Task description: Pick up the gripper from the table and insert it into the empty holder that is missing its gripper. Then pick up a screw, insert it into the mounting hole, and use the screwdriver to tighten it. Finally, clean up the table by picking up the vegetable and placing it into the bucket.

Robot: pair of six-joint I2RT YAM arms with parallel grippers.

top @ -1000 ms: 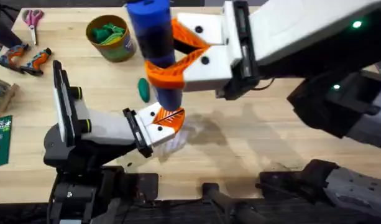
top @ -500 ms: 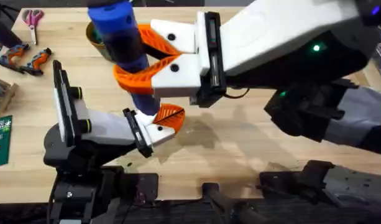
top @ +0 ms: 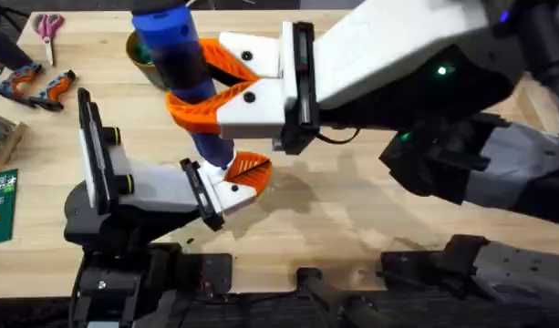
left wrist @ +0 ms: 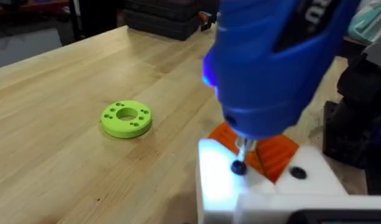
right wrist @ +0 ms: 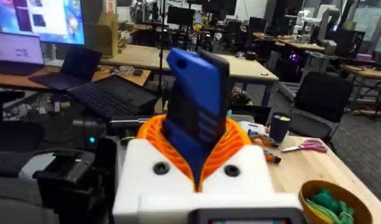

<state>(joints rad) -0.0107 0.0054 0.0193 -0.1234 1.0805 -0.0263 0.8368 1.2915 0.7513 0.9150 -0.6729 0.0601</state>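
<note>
Tightening the screw (left wrist: 238, 167): right gripper (top: 204, 96) is clamping the screwdriver (top: 179, 68) upright over the holder (left wrist: 240, 186); left gripper (top: 238, 182) is that holder. Next, steady downward pressure.

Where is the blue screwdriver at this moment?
In the overhead view the screwdriver stands upright left of the table's middle, held in the right claw; its tip meets the left claw.

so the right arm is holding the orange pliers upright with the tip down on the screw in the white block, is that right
Not quite. The right gripper holds the blue screwdriver, not pliers; the orange-handled pliers lie at the table's far left in the overhead view. The rest holds: the left wrist view shows its tip on the screw in the white block.
</note>
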